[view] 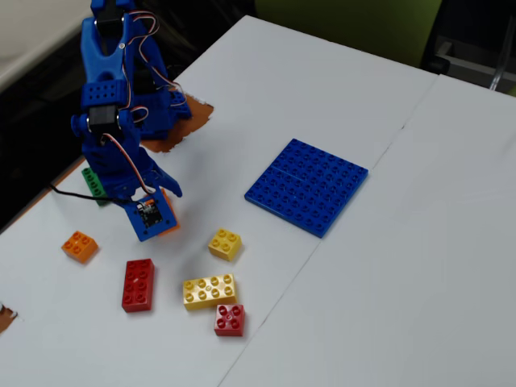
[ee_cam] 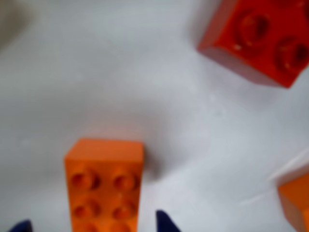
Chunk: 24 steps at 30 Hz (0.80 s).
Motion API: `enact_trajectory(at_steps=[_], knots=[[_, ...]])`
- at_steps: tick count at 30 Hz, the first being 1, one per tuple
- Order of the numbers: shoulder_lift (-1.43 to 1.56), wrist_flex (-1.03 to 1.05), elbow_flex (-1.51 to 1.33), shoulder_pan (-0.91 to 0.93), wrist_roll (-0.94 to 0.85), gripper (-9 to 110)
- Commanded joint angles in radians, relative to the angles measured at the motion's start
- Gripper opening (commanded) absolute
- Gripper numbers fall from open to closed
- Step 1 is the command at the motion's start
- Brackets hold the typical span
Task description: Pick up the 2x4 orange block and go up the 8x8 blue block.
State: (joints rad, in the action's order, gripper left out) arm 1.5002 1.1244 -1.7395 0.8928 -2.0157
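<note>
in the wrist view the oblong orange plastic brick (ee_cam: 105,186) runs off the bottom edge at 6 o'clock, only six studs showing; two dark blue fingertips (ee_cam: 165,222) stand apart either side of it, whether they touch it i cannot tell. a red brick (ee_cam: 258,41) at 1 o'clock and another orange piece (ee_cam: 295,200) at 4 o'clock are cropped. in the fixed view the blue arm hides that brick almost wholly; the flat square blue studded baseplate (view: 307,186) lies well apart at 3 o'clock
</note>
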Motion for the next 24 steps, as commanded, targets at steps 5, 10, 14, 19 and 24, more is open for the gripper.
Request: enact_trajectory(at_steps=[5, 10, 14, 19, 24], knots=[[-0.009, -0.037, -0.025, -0.008, 0.005, 31], [-0.009, -0.046, -0.051, -0.011, 0.003, 27], [-0.008, -0.046, -0.052, -0.012, 0.005, 27], [0.000, -0.051, -0.052, -0.012, 0.005, 27], [0.003, -0.064, -0.052, -0.012, 0.021, 27]])
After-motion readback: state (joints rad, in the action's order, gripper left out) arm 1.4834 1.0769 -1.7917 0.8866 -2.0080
